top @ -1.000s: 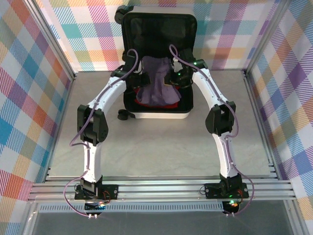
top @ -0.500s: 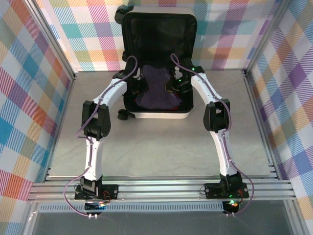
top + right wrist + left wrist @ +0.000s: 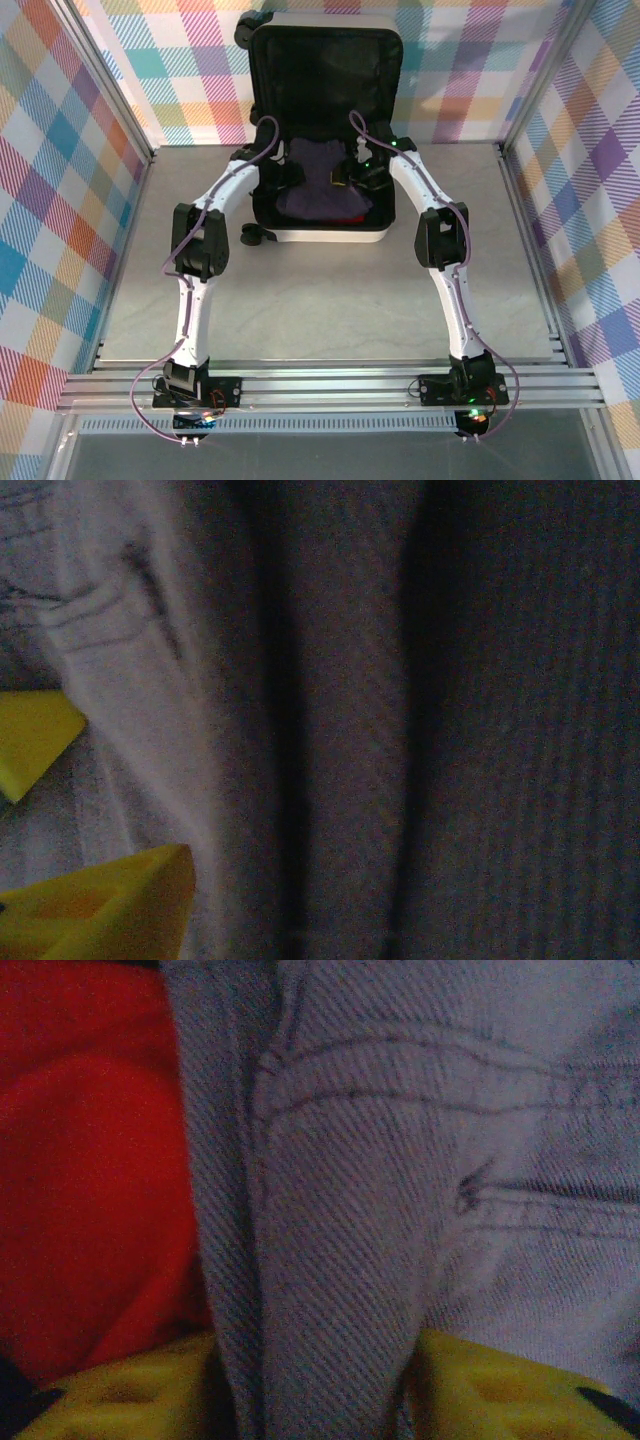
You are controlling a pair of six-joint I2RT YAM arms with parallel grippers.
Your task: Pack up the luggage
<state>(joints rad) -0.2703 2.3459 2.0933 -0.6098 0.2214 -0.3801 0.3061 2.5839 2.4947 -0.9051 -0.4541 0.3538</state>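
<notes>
Luggage tray is filled by purple garment; upright lid blocks rear approach. Surface in front stands unobstructed.

luggage shell: smooth white plastic | lining: matt black fabric | purple garment inside luggage: twill cloth, stitched | red garment: soft matt cloth | fingers: matt yellow

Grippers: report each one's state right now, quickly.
Left gripper: jaws apart around a fold of the purple garment; grip cannot be told.
Right gripper: jaws apart against the purple garment; grip cannot be told.
</notes>
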